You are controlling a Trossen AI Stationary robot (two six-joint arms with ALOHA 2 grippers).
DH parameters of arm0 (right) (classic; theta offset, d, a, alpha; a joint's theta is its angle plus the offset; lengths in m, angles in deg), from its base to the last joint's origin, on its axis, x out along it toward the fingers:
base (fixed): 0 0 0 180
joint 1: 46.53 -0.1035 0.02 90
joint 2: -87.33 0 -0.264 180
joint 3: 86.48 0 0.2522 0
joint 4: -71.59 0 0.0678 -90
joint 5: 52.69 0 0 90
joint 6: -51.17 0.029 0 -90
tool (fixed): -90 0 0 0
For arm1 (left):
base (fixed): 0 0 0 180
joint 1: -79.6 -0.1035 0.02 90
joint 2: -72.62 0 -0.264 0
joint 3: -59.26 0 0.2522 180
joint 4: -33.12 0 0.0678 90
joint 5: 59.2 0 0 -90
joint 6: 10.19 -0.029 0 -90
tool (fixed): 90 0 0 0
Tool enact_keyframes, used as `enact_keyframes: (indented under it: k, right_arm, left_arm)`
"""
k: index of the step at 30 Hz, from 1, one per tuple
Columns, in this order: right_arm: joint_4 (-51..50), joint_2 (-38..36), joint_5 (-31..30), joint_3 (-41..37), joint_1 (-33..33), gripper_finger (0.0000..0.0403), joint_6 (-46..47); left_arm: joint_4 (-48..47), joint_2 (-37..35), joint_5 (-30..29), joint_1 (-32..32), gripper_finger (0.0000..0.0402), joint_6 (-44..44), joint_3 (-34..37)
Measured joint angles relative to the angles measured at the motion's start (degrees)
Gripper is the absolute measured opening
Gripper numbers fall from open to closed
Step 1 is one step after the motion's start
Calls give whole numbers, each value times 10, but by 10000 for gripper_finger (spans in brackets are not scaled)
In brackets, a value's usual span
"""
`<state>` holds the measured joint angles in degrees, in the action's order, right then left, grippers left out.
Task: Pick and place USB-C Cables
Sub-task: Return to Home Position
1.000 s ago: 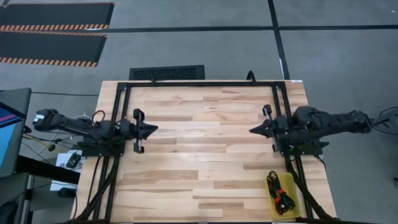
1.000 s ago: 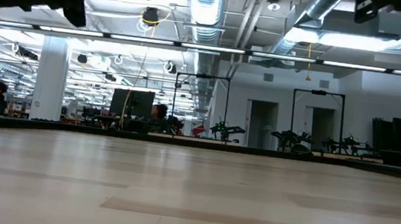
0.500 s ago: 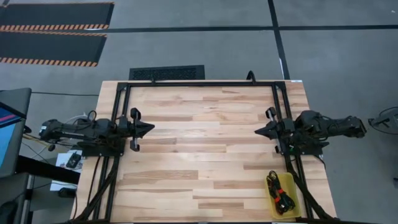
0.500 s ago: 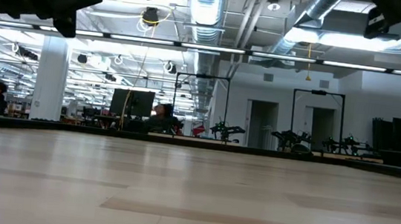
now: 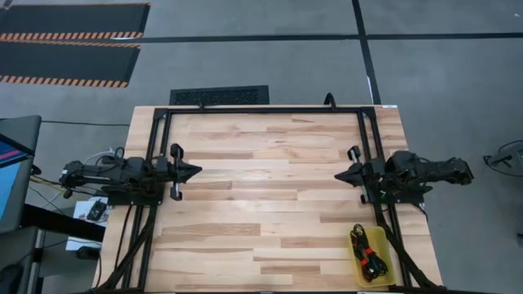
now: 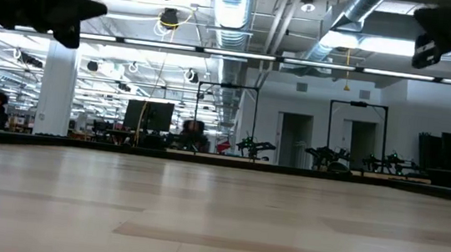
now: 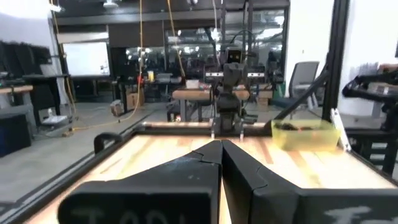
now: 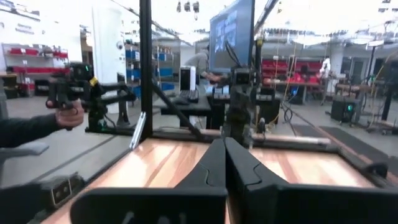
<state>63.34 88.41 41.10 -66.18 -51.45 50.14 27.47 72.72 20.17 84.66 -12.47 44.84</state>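
Lying in the yellow bin [image 5: 381,233] at a right-side corner of the surface [image 5: 270,188]: the cables [image 5: 365,251]. Left tool [image 5: 196,171] and right tool [image 5: 338,175], both pinched narrow, sit at opposite edges, bare wood between.

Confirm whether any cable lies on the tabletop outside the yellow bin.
No: in the high view the cables lie bundled inside the yellow bin, and none shows on the wooden table.

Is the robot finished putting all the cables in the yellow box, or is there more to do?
Seemingly finished with the cables. Done: a tangle of cables lies in the yellow bin, and no cable shows on the table, though I cannot count them. In hand: nothing; the left tool and right tool are shut and empty, at the table's sides. Left: seemingly only parking the arms.
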Motion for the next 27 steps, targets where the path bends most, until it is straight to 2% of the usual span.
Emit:
enact_keyframes:
  k: [10, 15, 20, 27]
  right_arm:
    - [34, 0, 11, -49, 43, 8, 51]
    - [-2, 1, 11, -61, 67, 8, 79]
    - [-11, 1, 37, -61, 74, 8, 68]
    - [-28, 1, 35, -61, 68, 25, 57]
  left_arm:
    - [-24, 1, 12, 0, 0, 2, 1]
    - [-54, 2, 18, 0, 0, 8, 1]
    - [-55, 3, 40, 0, 0, 10, 1]
    - [-59, 6, 60, 0, 0, 5, 2]
